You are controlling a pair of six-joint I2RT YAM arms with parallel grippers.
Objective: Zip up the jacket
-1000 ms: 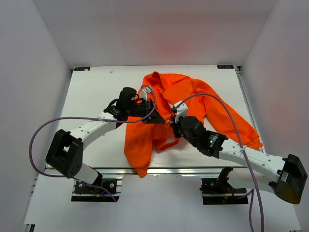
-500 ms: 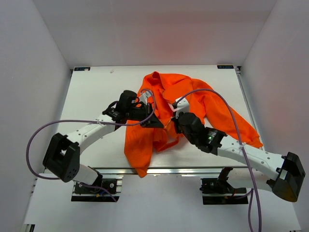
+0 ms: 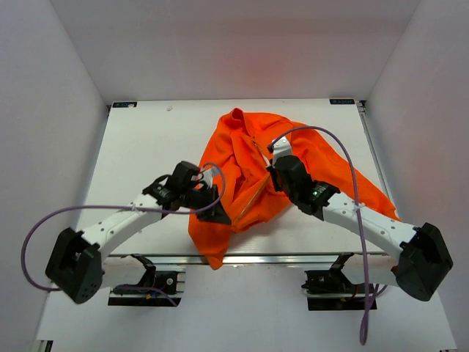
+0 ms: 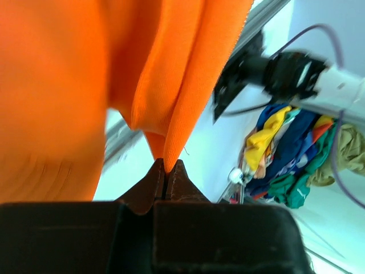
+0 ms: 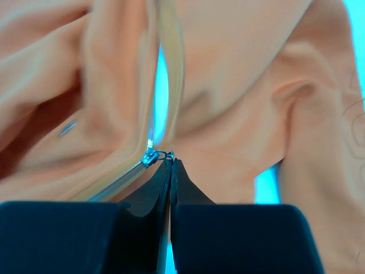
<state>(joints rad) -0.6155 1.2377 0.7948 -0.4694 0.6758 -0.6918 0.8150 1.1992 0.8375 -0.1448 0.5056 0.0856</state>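
Orange jacket (image 3: 238, 143) on table (image 3: 146, 139); 2 corner labels (image 3: 124, 104) (unreadably small).

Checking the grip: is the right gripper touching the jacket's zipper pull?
Touching. The right wrist view shows the right gripper shut, its tips pinching the small metal zipper pull on the jacket, with no gap between them.

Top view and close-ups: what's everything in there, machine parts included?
jacket: one, bright orange, rumpled, centre
zipper pull: one, silvery, on the jacket's front
table: one, white, under everything
clothes pile: one, multicoloured, off the table
arms: two, white and black, near edge
cables: two, purple, looping off the arms
left tool: one, black, shut on jacket fabric
right tool: one, black, shut on zipper pull
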